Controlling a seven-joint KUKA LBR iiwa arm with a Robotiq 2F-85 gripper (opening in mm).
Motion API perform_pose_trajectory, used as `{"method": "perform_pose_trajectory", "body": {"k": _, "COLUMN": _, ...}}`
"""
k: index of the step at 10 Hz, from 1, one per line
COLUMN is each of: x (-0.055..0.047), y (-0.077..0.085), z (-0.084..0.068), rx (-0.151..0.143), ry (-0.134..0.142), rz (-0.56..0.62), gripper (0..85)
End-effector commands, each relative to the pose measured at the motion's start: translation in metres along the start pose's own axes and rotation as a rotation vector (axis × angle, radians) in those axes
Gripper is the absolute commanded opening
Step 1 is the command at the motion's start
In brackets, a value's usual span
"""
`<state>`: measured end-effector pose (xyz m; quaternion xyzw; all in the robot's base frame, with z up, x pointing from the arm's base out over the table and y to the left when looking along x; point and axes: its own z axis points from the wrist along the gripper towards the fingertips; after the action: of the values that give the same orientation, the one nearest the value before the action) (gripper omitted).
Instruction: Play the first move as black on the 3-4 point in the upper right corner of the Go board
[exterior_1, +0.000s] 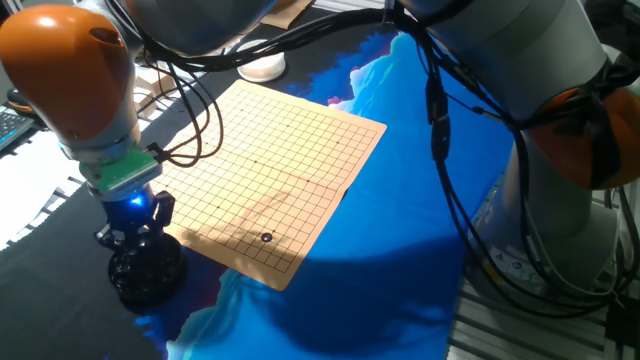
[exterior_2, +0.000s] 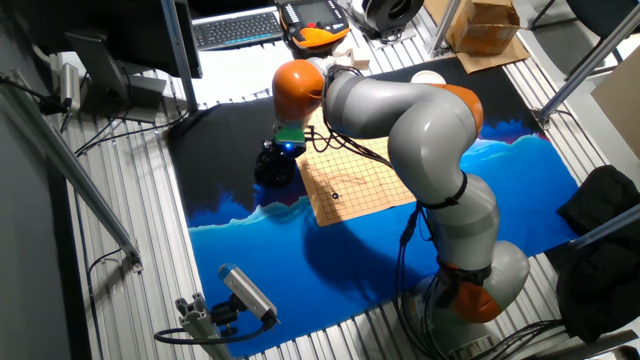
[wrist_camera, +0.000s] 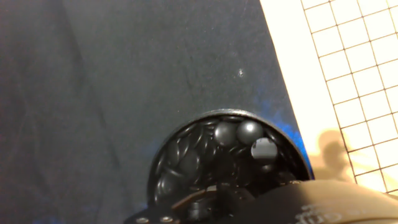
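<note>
The tan Go board (exterior_1: 290, 150) lies on the table, partly over blue cloth. One small black stone (exterior_1: 266, 237) sits on a grid point near the board's near corner, also visible as a dot (exterior_2: 335, 195) in the other fixed view. My gripper (exterior_1: 135, 232) hangs just above the round black bowl (exterior_1: 147, 272) of stones, left of the board. In the hand view the bowl's rim (wrist_camera: 205, 118) frames several glossy black stones, and the board's edge (wrist_camera: 348, 74) runs along the right. The fingers are dark and blurred, so their gap does not show.
A white bowl (exterior_1: 262, 66) stands beyond the board's far corner. Blue cloth (exterior_1: 400, 250) covers the table to the right, black cloth (wrist_camera: 124, 74) lies under the bowl. Black cables (exterior_1: 190, 110) hang over the board's left side. The arm's base (exterior_1: 560, 180) stands at the right.
</note>
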<state>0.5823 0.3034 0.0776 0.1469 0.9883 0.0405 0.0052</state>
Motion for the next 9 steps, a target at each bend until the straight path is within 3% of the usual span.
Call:
{"method": "perform_pose_trajectory", "body": {"k": 1, "x": -0.002, "y": -0.001, "z": -0.001, "rx": 0.001, "ry": -0.001, "rz": -0.003, "gripper": 34.0}}
{"method": "perform_pose_trajectory", "body": {"k": 5, "x": -0.013, "y": -0.006, "z": 0.002, "rx": -0.005, "ry": -0.002, "rz": -0.014, "gripper": 34.0}}
{"method": "perform_pose_trajectory", "body": {"k": 9, "x": -0.017, "y": -0.007, "z": 0.009, "rx": -0.018, "ry": 0.001, "rz": -0.02, "gripper": 34.0}}
